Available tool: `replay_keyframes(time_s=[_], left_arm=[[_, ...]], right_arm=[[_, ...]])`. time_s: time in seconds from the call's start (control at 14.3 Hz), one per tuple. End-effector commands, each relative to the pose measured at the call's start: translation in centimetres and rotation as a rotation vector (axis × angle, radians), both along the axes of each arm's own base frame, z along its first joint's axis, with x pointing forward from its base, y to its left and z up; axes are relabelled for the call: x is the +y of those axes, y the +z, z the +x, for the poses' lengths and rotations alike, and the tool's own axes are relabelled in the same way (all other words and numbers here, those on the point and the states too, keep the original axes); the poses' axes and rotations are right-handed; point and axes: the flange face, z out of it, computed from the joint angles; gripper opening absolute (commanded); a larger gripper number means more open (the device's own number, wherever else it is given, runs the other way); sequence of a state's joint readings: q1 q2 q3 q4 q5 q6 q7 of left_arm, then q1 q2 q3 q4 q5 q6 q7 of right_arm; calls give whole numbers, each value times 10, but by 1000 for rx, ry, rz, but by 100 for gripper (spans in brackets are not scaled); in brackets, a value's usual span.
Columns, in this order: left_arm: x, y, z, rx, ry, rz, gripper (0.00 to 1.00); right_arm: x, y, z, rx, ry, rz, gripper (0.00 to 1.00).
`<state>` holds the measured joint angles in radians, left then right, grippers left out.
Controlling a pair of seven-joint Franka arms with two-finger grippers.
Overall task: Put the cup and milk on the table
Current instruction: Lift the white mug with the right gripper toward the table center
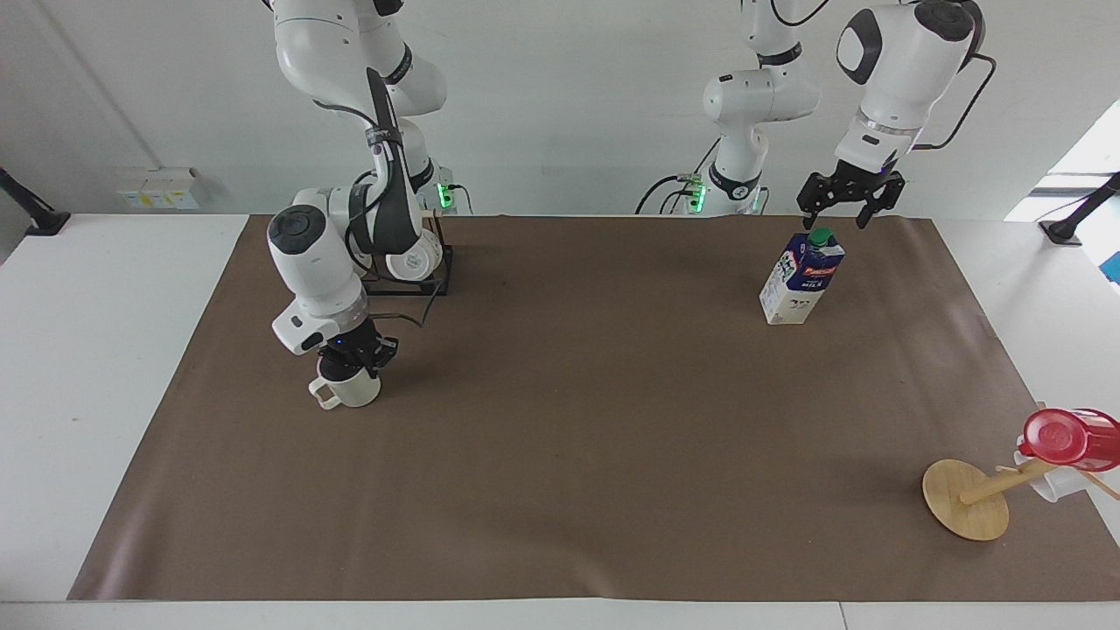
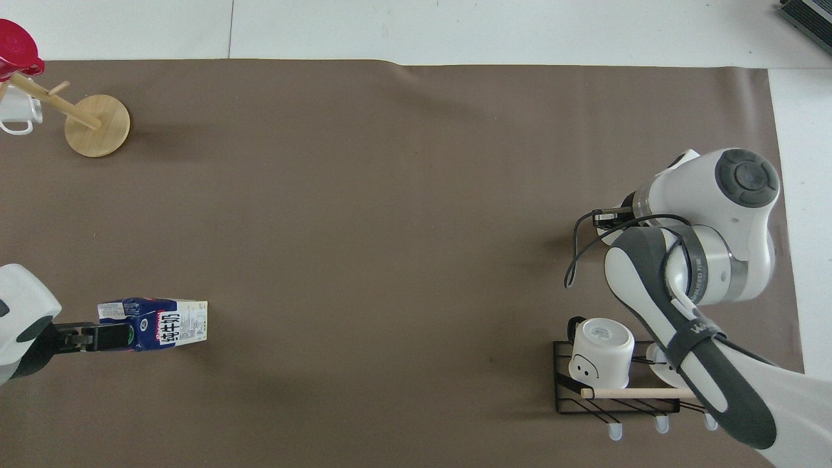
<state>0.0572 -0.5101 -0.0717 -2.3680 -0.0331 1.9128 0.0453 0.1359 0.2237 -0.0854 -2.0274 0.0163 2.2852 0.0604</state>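
Observation:
The cream cup stands upright on the brown table toward the right arm's end, its handle pointing to my right. My right gripper reaches down onto its rim and is shut on the cup's wall; the arm hides most of the cup in the overhead view. The milk stands upright toward the left arm's end, seen in the overhead view as a blue-and-white carton. My left gripper hangs open just above its green cap, apart from it.
A black wire rack holding white mugs stands near the right arm's base. An upright wooden peg stand on a round disc carries a red cup and a white mug at the table's corner farthest from the robots.

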Motion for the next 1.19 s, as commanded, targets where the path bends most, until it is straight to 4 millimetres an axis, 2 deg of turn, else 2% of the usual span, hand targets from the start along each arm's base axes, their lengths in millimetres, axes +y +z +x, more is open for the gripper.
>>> replay_keyframes(time_s=[0.0, 0.21, 0.35, 0.49, 0.7, 0.84, 1.12], left_arm=[[-2, -7, -10, -43, -9, -14, 100], [-2, -10, -9, -62, -12, -14, 100], [-4, -16, -9, -70, -14, -13, 100], [-8, -19, -9, -73, -21, -13, 100], [-14, -23, -8, -68, -33, -13, 100], [-14, -23, -8, -68, -35, -13, 100], [-14, -28, -9, -59, -43, -12, 100]], right_arm=[[-2, 3, 8, -28, -25, 19, 0], [2, 28, 18, -63, -38, 30, 0], [6, 36, 14, -36, -6, 22, 0], [17, 56, 9, 0, 39, 21, 0], [61, 82, 10, 33, 68, 18, 0], [99, 83, 3, 34, 32, 15, 0], [161, 86, -15, 38, -32, 20, 0]])
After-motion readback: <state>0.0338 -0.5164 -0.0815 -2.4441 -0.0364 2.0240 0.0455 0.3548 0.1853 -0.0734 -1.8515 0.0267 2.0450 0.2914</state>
